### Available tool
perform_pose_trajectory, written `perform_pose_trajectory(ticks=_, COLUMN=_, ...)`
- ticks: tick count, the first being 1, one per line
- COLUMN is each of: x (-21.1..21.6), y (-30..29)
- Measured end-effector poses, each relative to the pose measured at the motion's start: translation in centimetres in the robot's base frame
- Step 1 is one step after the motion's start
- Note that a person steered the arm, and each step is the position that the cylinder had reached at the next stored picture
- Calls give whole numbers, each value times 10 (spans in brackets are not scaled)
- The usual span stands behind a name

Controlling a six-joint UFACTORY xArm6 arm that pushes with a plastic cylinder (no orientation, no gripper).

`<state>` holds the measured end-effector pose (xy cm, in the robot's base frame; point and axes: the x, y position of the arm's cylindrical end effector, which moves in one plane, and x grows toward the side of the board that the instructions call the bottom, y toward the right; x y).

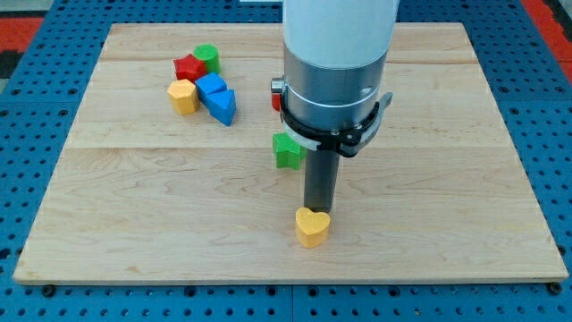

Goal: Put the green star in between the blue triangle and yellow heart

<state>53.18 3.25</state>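
While your tip (pixel 318 211) touches the yellow heart (pixel 312 227) from the view's top, the green star (pixel 287 150) lies above that heart, apart. The blue triangle (pixel 224 106) sits far up-left of the heart; there are no jaws, only a rod.

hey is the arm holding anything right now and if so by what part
Nothing is held: the arm ends in a plain rod. My tip sits just behind the yellow heart, with the green star up to its left.

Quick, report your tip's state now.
No gripper: my tip holds nothing. It sits just above the yellow heart, seemingly touching it, below the green star.
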Motion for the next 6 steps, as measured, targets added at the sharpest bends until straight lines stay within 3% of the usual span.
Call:
perform_pose_trajectory(ticks=2, x=-115, y=40)
perform_pose_trajectory(ticks=4, x=-80, y=-32)
perform_pose_trajectory(ticks=5, x=-112, y=-34)
perform_pose_trajectory(ticks=6, x=-112, y=-47)
